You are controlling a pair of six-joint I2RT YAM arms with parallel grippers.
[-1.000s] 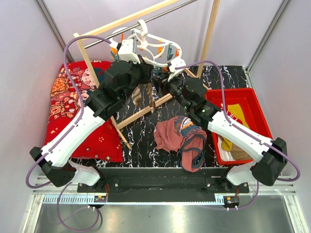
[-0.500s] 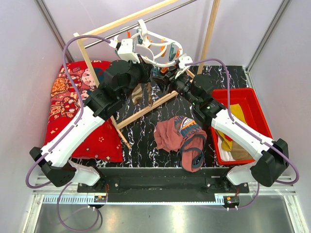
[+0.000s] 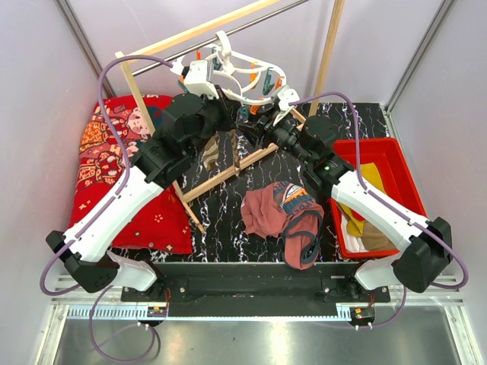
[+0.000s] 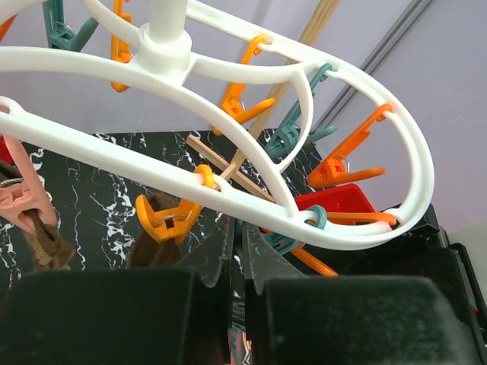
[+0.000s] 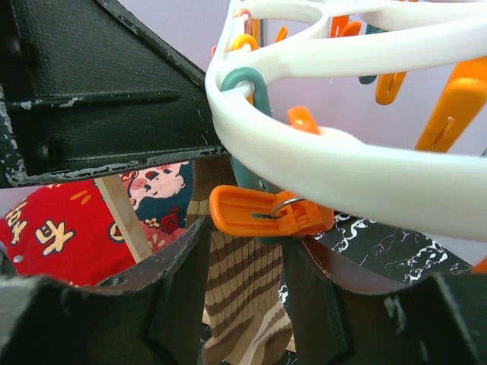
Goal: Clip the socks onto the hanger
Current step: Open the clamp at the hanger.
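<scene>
The white hanger point(image 3: 245, 76) hangs from the rail, with orange and teal pegs under its rings; it also shows in the left wrist view point(image 4: 228, 182) and the right wrist view point(image 5: 365, 175). A brown-and-tan striped sock point(image 3: 211, 152) hangs below it. My left gripper point(image 3: 230, 114) is at the ring, jaws nearly closed point(image 4: 237, 237) on a teal peg point(image 5: 242, 173). My right gripper point(image 3: 256, 126) is open point(image 5: 245, 237), its fingers on either side of the striped sock point(image 5: 240, 289) and an orange peg point(image 5: 259, 211). A mustard sock point(image 3: 370, 179) lies in the tray.
A red tray point(image 3: 397, 149) sits at the right. A rust-maroon garment point(image 3: 278, 214) lies on the black marbled table. A red cartoon cushion point(image 3: 114, 167) is at the left. A wooden-pole rack point(image 3: 329, 46) with a fallen wooden bar point(image 3: 228, 172) stands behind.
The right gripper turned a little under the hanger's near edge. The hanger shifted and tilted slightly. The striped sock swung a little left. The left gripper stayed at the ring.
</scene>
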